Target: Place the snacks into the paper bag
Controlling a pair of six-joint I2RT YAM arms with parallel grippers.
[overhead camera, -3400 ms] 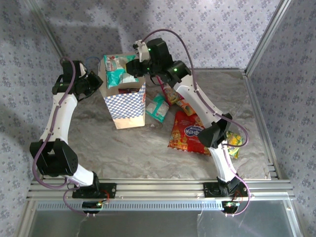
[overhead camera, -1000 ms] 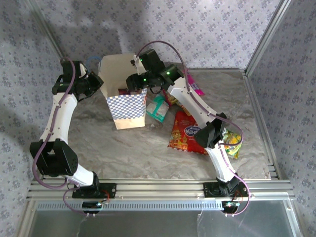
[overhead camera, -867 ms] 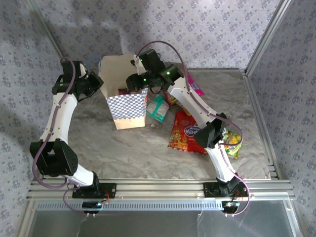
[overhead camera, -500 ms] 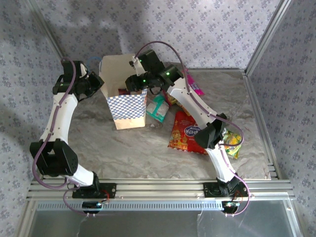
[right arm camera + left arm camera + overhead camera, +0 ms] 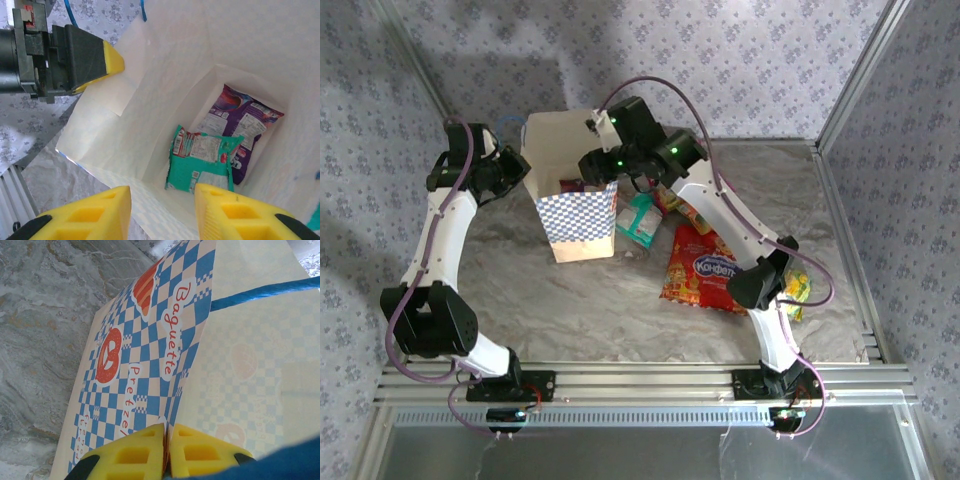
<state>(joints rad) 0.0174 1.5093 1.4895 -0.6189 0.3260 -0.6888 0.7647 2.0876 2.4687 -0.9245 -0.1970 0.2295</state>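
The paper bag [image 5: 578, 215] stands upright at the back left, its blue-white checked side [image 5: 150, 350] close up in the left wrist view. My left gripper [image 5: 167, 432] is shut on the bag's left rim [image 5: 525, 160] and holds the mouth wide. My right gripper [image 5: 162, 195] hangs open and empty just above the mouth [image 5: 592, 168]. Inside the bag lie a teal-white packet [image 5: 202, 160] and a purple-white packet [image 5: 240, 125]. On the table are another teal-white packet [image 5: 638, 218], an orange one [image 5: 695, 215], the large red one [image 5: 702, 270] and a green-yellow one [image 5: 796, 290].
A blue cord handle [image 5: 265, 290] crosses the bag's inner wall. My left gripper's yellow fingers [image 5: 111, 59] show at the bag's far rim in the right wrist view. The right arm's elbow [image 5: 760, 285] overhangs the red packet. Aluminium rails [image 5: 650, 380] edge the near side.
The teal-white packet held over the bag's mouth earlier now lies inside it. In the last second the right gripper came down slightly and its elbow swung right. The left gripper stayed put.
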